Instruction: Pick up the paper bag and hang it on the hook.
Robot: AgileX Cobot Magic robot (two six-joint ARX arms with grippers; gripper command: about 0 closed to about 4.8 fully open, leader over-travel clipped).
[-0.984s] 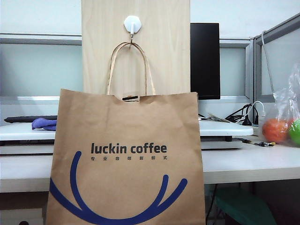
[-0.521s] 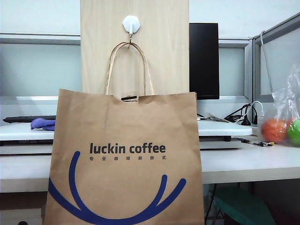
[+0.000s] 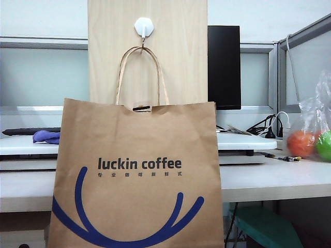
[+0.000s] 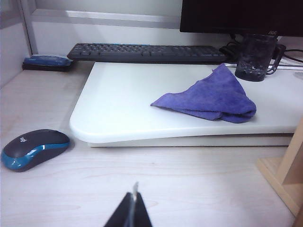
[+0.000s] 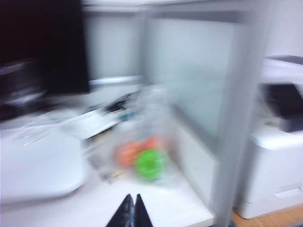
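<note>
The brown paper bag (image 3: pixel 139 155) with "luckin coffee" lettering hangs by its twisted handle (image 3: pixel 124 67) from the white hexagonal hook (image 3: pixel 144 27) on the wood-grain board (image 3: pixel 181 51). Neither gripper shows in the exterior view. My left gripper (image 4: pixel 134 196) is shut, low over the pale desk in front of a white platform (image 4: pixel 123 104), with a thin pale sliver at its tips. My right gripper (image 5: pixel 132 199) is shut and holds nothing. It hangs over the white desk, pointing at a clear plastic bag of balls (image 5: pixel 142 158). The right wrist view is motion-blurred.
A purple cloth (image 4: pixel 213 97) lies on the platform, with a dark cup (image 4: pixel 254 59) and a keyboard (image 4: pixel 142 51) behind it. A mouse (image 4: pixel 34 148) sits on the desk. A black monitor (image 3: pixel 224 67) stands beside the board. The clear bag of balls (image 3: pixel 310 139) sits by the partition.
The bag and board sit very slightly further left in the exterior view. The bag stays hung on the hook.
</note>
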